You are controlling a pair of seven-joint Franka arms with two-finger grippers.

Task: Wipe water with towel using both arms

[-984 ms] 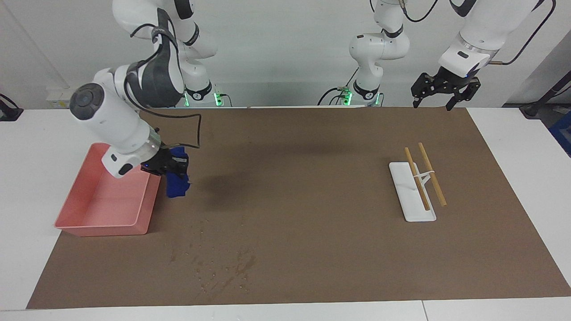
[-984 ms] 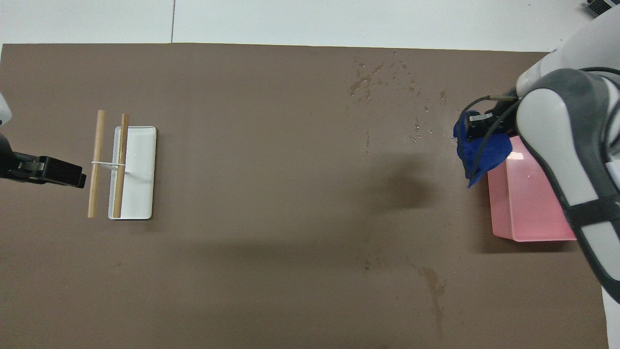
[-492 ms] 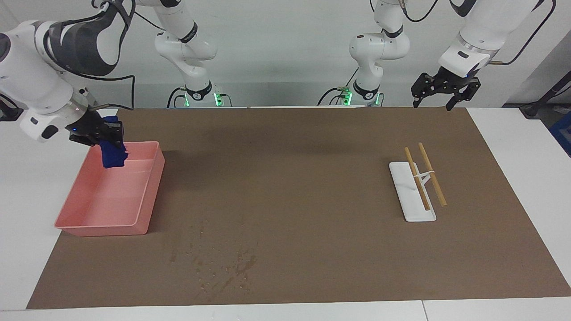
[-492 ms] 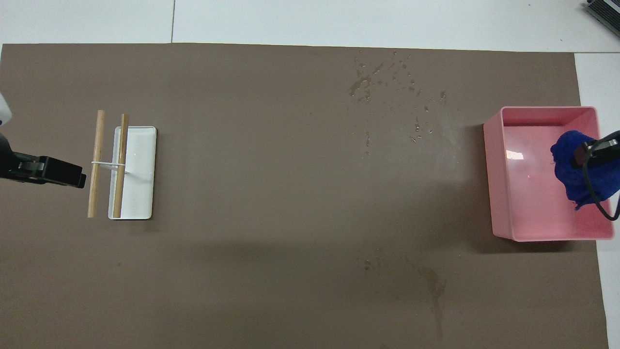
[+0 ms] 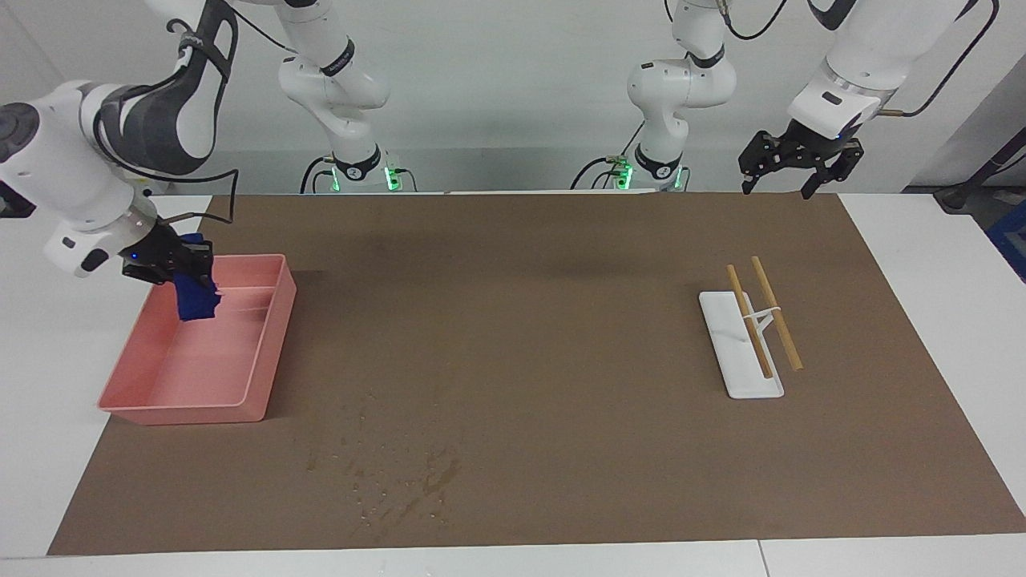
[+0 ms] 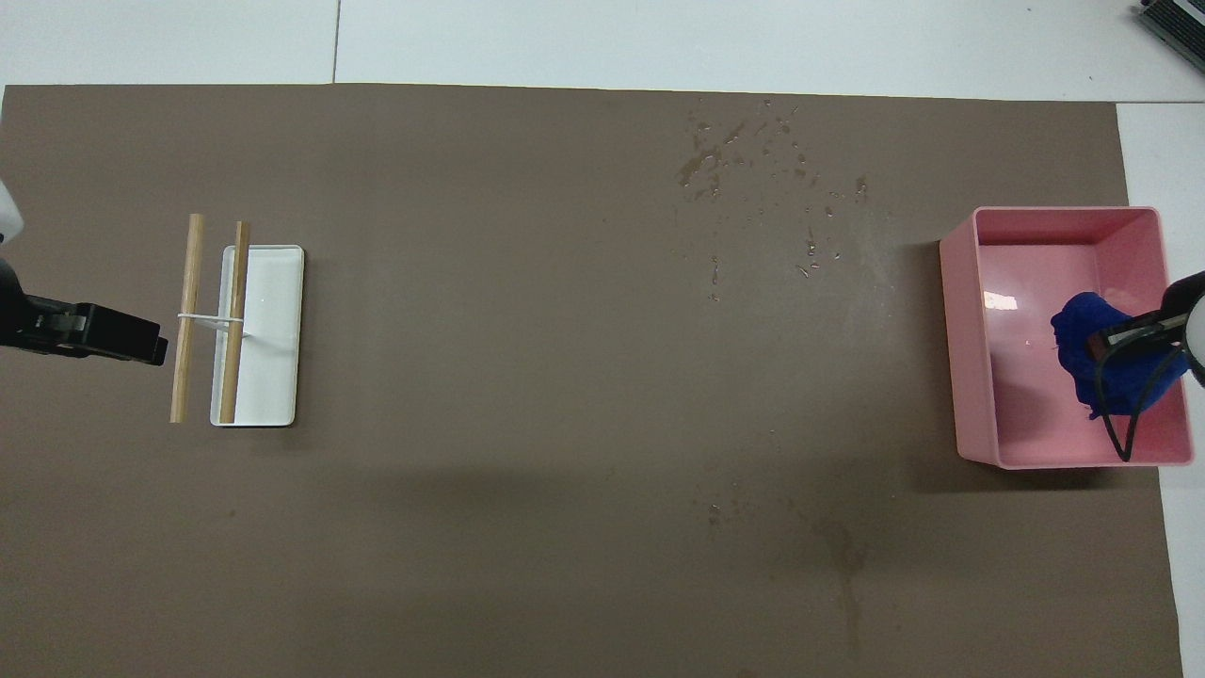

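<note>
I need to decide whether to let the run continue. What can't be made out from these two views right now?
- Overhead view: the right arm is mostly cut off by the picture's edge; the blue towel hides part of the pink bin floor.
- Facing view: whether the towel touches the bin floor.
- Water drops: too small to tell how much remains.
- Overhead view: the left gripper fingertips, seen edge-on.

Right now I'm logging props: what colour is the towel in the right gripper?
Dark blue towel, clearest in the overhead view.
</note>
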